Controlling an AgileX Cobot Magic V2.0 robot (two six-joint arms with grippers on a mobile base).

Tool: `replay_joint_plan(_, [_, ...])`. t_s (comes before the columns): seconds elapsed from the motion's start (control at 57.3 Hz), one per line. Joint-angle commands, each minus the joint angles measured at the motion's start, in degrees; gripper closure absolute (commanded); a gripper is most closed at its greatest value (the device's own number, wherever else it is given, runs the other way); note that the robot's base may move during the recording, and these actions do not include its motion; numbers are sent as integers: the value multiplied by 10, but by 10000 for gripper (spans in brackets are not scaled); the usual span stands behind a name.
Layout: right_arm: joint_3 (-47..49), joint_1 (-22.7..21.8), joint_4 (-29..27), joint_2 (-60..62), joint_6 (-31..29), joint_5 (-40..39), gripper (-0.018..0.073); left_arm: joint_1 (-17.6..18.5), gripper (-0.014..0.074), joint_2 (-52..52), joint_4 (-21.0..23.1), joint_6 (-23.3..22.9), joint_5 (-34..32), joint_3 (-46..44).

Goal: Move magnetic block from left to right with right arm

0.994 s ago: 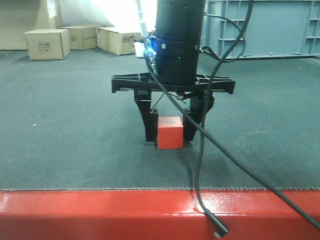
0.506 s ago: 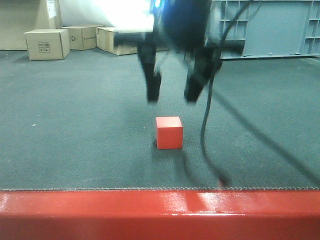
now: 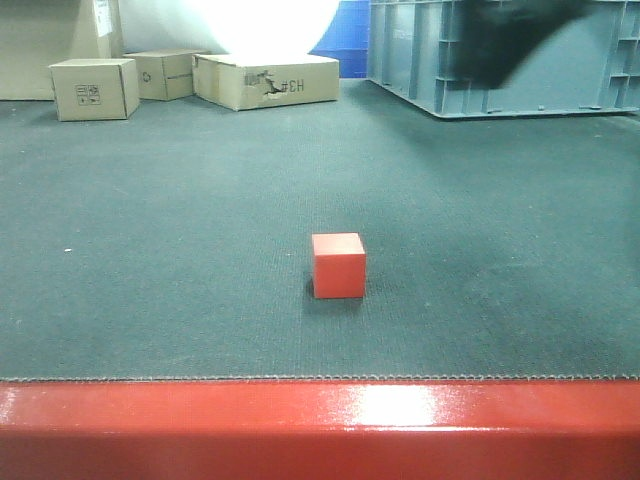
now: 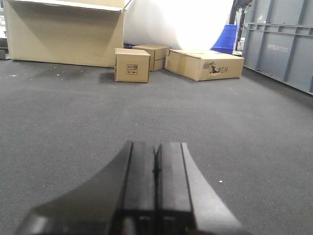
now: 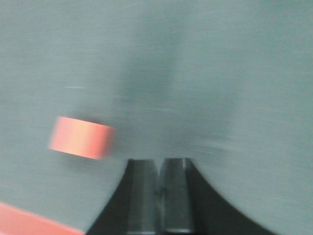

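The magnetic block (image 3: 338,265), a small red cube, rests alone on the dark carpet a little ahead of the red front edge. Nothing touches it. In the right wrist view it is a blurred red patch (image 5: 80,138) to the left of and apart from my right gripper (image 5: 157,161), whose jaws are shut together on nothing. From the front, that arm is only a dark blur (image 3: 500,40) high at the upper right. My left gripper (image 4: 156,145) is shut and empty, held level well above bare carpet, and the block is out of its view.
Tan cardboard boxes (image 3: 95,87) (image 3: 265,80) stand at the back left. A big grey-blue crate (image 3: 500,90) fills the back right. A glossy red edge (image 3: 320,430) runs along the front of the carpet.
My right gripper was round the block a second ago; it let go, rose, swung up to the right and closed. The block has stayed in the same spot.
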State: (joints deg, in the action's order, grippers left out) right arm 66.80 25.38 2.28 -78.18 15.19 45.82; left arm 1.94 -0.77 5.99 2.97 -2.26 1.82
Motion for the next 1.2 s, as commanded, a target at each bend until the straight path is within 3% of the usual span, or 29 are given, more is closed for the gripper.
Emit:
replay_joint_plan(0.0, [-60, -43, 8, 90, -44, -93, 531, 0, 722, -7, 3, 0, -50, 4])
replay_joint_plan(0.227, [-237, -171, -26, 244, -152, -278, 530, 0, 722, -7, 3, 0, -50, 4])
replay_joint_plan(0.331, [-306, -200, -26, 310, -179, -367, 530, 0, 722, -7, 3, 0, -50, 4])
replay_joint_plan(0.471, [-385, -204, -26, 390, -179, -428, 530, 0, 722, -7, 3, 0, -50, 4])
replay_joint_plan(0.837, [-529, -204, -26, 664, -179, -431, 530, 0, 722, -7, 3, 0, -50, 4])
replay_joint_plan(1.186, [-550, -204, -26, 699, -179, -428, 530, 0, 722, -7, 3, 0, -50, 4])
